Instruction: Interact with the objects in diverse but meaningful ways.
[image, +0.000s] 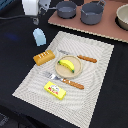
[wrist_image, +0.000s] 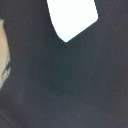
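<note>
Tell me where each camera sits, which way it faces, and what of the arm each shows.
Exterior view: off the arm, high, looking down on the striped placemat, the banana on its plate and the pale blue carton; the pincer hangs at the upper corner on the exterior view's left, jaws unclear.
Wrist view: on the wrist, facing the dark tabletop; no fingers show.
Shared: probably the carton.

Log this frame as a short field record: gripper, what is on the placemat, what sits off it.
gripper: at the exterior view's upper left, above the carton; jaws not discernible
placemat: plate with banana, bread loaf, yellow box, fork, knife
off the mat: pale blue carton on the dark table
board: pan, pot, bowl
</note>
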